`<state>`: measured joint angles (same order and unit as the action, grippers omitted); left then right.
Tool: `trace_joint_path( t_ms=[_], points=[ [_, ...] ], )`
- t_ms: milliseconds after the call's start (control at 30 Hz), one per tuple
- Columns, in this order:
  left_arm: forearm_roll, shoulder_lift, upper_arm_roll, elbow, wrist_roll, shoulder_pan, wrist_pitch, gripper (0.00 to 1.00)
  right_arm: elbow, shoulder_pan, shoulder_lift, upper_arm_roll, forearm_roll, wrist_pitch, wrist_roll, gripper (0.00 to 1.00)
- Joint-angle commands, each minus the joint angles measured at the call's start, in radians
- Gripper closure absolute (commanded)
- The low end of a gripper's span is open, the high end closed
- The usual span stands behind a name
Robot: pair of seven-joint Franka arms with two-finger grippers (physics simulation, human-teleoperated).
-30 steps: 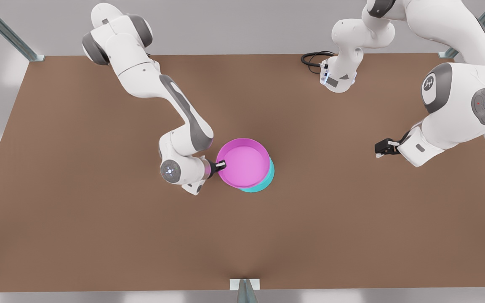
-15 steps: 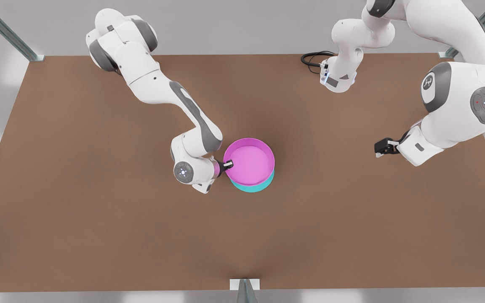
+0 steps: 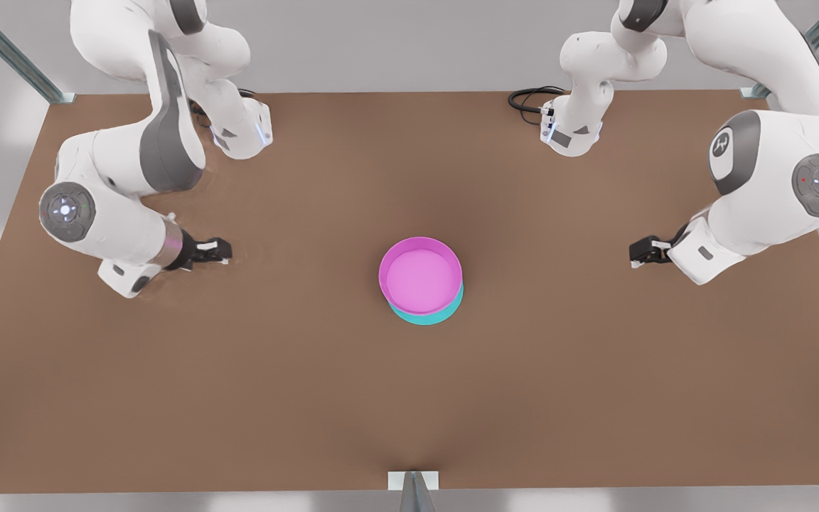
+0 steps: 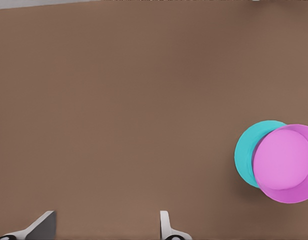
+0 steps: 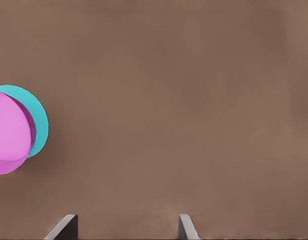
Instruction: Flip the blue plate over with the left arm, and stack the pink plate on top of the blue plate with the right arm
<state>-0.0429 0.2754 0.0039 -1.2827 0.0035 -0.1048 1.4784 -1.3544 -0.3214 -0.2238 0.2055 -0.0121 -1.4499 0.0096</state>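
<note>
The pink plate rests rim-up on the blue plate at mid-table, with only a turquoise crescent showing under it. No gripper touches the stack. My right gripper hovers open well off toward the front view's left. Near the table's edge on the front view's right, my left gripper waits open. From the left wrist, the pink plate overlaps the blue plate, far from the left gripper. The right wrist view has the pink plate and blue plate far from the right gripper.
Both arm bases stand at the table's back edge, with a coiled black cable by the one on the front view's right. Metal frame posts rise at the back corners. A small bracket sits at the front edge.
The right gripper let go of the pink plate's rim and drew far back to the front view's left. The pink plate stays on the blue plate. The left arm barely moved.
</note>
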Motion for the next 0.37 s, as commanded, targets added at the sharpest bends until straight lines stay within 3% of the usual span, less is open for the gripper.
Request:
trace_joint_path(
  t_ms=[0, 100, 333],
  points=[
    [0.0, 0.001, 0.002, 0.002, 0.0, 0.0, 0.003, 0.0, 0.0, 0.004, 0.014, -0.001, 0.039, 0.002, -0.002, 0.0],
    [0.001, -0.016, 0.007, -0.004, 0.013, 0.0, 0.008, 0.0, -0.019, 0.133, 0.006, -0.032, 0.066, -0.049, -0.002, 0.0],
    [0.015, -0.013, 0.004, 0.0, -0.016, 0.0, -0.017, 0.0, 0.012, 0.14, -0.042, -0.026, 0.058, -0.043, 0.007, 0.0]
  ],
)
